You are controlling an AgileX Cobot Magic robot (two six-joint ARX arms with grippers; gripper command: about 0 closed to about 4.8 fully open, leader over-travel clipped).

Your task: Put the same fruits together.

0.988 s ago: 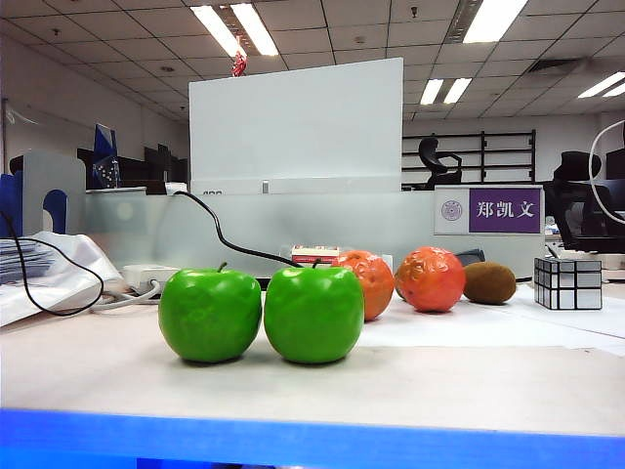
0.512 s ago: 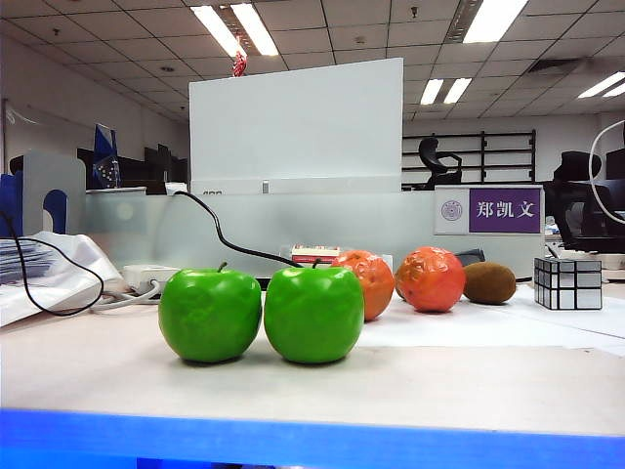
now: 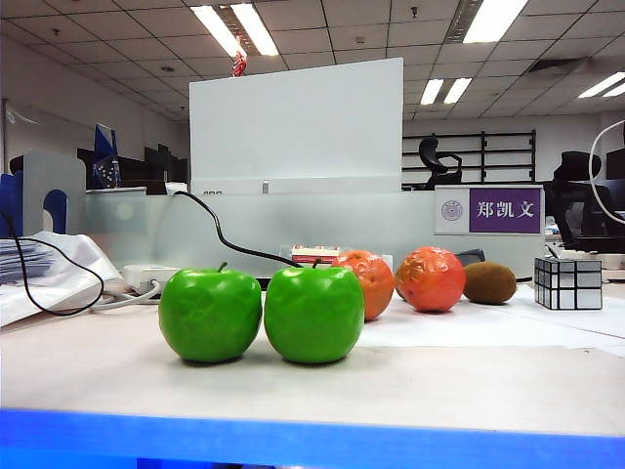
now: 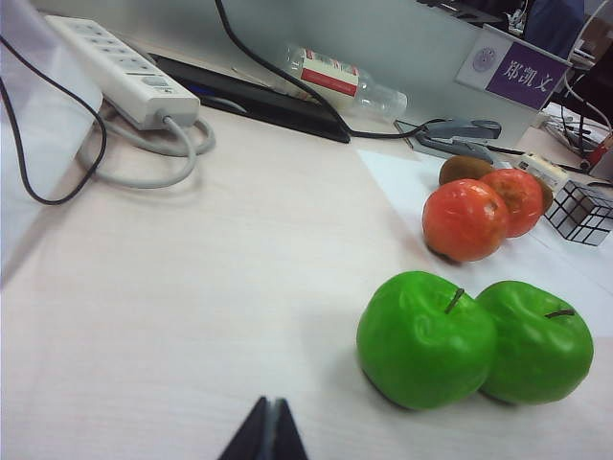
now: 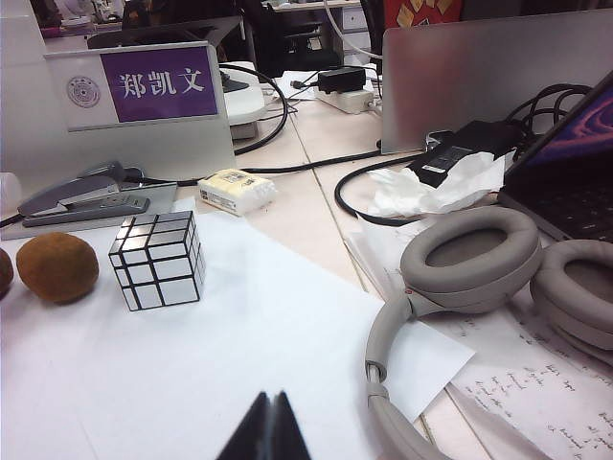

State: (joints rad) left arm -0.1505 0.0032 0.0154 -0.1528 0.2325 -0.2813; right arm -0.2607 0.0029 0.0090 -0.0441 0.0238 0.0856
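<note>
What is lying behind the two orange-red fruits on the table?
In the left wrist view, a brown kiwi lies behind the two orange-red fruits, with a grey stapler further back. The nearer fruit partly covers the other, and they hide the kiwi's lower part.

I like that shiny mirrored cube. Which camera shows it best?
The right wrist view: the mirrored cube sits close and whole on white paper, beside the kiwi. The exterior view shows it small at the far right; the left wrist view cuts it off at the picture edge.
</note>
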